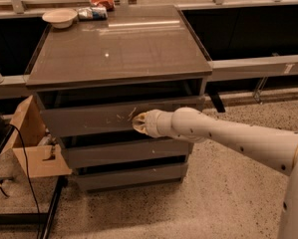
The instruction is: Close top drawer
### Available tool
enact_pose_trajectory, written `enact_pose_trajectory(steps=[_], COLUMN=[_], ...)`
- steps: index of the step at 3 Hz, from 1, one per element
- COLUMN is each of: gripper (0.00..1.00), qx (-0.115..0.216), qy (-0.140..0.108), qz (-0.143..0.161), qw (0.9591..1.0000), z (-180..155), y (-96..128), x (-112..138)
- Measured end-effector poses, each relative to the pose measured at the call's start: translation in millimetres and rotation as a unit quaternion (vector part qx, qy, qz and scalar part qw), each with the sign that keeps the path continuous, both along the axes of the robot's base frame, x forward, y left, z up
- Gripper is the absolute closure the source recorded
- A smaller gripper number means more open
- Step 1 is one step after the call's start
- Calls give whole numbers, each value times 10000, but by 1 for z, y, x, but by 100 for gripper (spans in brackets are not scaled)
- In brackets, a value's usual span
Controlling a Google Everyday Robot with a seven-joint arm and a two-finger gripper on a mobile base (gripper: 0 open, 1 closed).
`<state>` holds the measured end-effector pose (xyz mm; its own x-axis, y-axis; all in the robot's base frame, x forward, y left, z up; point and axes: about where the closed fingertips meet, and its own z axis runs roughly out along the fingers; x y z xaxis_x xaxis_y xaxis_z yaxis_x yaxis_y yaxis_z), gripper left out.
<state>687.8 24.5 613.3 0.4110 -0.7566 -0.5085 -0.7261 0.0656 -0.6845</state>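
Gripper (139,123) tip-on against the top drawer (83,121) front, at the pale scratches; closed. Drawer front sits slightly forward, with a dark gap above its top edge under the tabletop (118,54) lip. Just below: two plain drawer fronts (118,153). Left, low: cardboard box (31,148) beside the unit. Far up-left: bowl (60,17) at the tabletop's back corner. Right: open speckled floor (228,198).

Top drawer (88,119) deep grey, pale whitish scratches mid-front. Gripper (138,123) cream-white, at scratched front panel; arm (238,138) white, dark dots. Cabinet top (118,49) glossy grey-brown. Bowl (59,17) white. Cardboard box (31,143) tan. Floor (228,193) speckled beige.
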Motion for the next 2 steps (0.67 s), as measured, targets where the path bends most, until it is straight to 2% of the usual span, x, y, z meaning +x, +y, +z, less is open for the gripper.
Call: enact_pose_trajectory(steps=[1,2], gripper=[100,100], qx=[-56,-163], qy=[379,1080], qz=[219,631], qw=[9990,9920], z=[8,13], y=[-5,-12], x=[-11,-39])
